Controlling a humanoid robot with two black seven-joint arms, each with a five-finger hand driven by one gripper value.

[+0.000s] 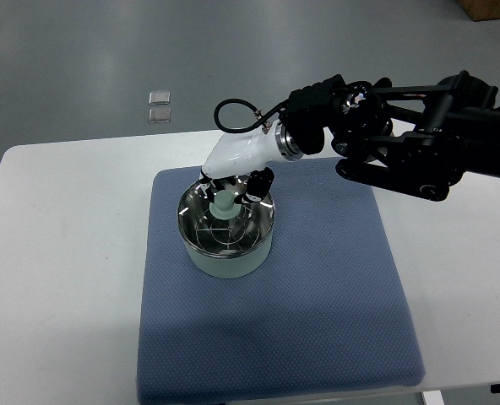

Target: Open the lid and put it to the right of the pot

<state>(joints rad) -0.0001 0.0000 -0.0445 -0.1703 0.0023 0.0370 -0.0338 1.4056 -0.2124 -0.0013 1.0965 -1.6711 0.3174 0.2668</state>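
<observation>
Blue mat (pixel 275 329) carries pot (pixel 227 229); right hand (pixel 230 187) closed on lid (pixel 225 221) knob (pixel 223 204), grasp step; next probably lift straight, shift right onto bare mat.

The right hand (pixel 233 173) hides the far rim of the pot (pixel 227 229).

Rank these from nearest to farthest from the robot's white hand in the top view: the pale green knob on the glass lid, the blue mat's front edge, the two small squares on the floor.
1. Pale green knob on the glass lid: directly at the right hand, between its fingers.
2. Two small grey squares on the floor: beyond the table, up-left.
3. Blue fabric mat's front edge: bottom of the picture, farthest.
</observation>
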